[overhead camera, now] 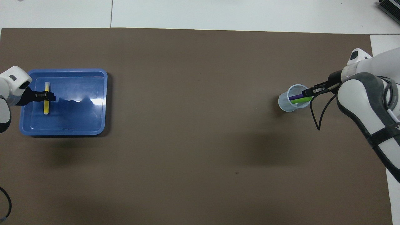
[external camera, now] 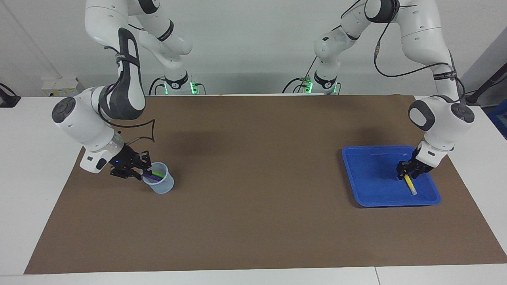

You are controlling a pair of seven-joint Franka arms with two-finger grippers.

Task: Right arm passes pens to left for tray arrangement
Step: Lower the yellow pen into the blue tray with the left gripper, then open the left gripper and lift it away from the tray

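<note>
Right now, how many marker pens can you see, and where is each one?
3. The yellow pen lies in the blue tray, under the left gripper. The purple pen and green pen stand in the translucent cup, at the right gripper.

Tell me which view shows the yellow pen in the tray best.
The overhead view: the yellow pen lies in the blue tray along its whole length, crossed only at the middle by the left gripper. In the facing view the left gripper covers the upper end of the pen, so it shows shorter.
</note>
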